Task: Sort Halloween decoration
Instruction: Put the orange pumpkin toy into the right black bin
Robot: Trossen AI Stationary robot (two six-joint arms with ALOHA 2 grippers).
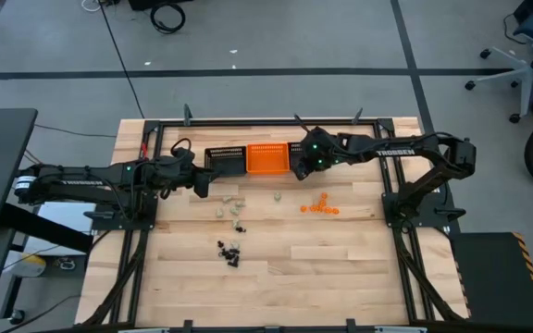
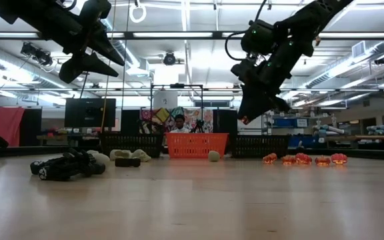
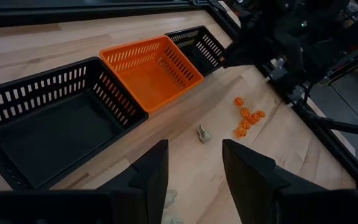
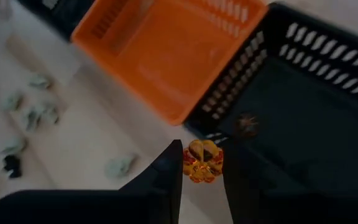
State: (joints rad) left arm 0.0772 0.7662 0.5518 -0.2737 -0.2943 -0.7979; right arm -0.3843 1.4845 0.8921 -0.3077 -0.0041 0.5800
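My right gripper [image 4: 201, 149] is shut on a bright orange trinket [image 4: 201, 163], held in the air over the near rim of the right black basket [image 4: 303, 112], beside the orange basket [image 4: 166, 56]. More orange trinkets [image 1: 319, 207] lie on the table, along with pale ones [image 1: 229, 205] and black ones [image 1: 229, 250]. A dim brownish-orange trinket [image 4: 247, 124] lies on the floor of the right black basket. My left gripper [image 3: 194, 174] hangs open with nothing between its fingers, above the table near the left black basket [image 3: 48, 130]. My right gripper pinches the orange trinket by two opposite sides [image 4: 190, 163] between its two fingertips. The fingers slant downward toward the baskets. The trinket is lifted clear of the table and the baskets.
Three mesh baskets stand in a row at the table's far side: black [image 1: 225, 159], orange [image 1: 268, 159] and black. A dark metal frame [image 1: 248, 123] runs around the tabletop. Bare wood [image 1: 322, 268] lies toward the near edge.
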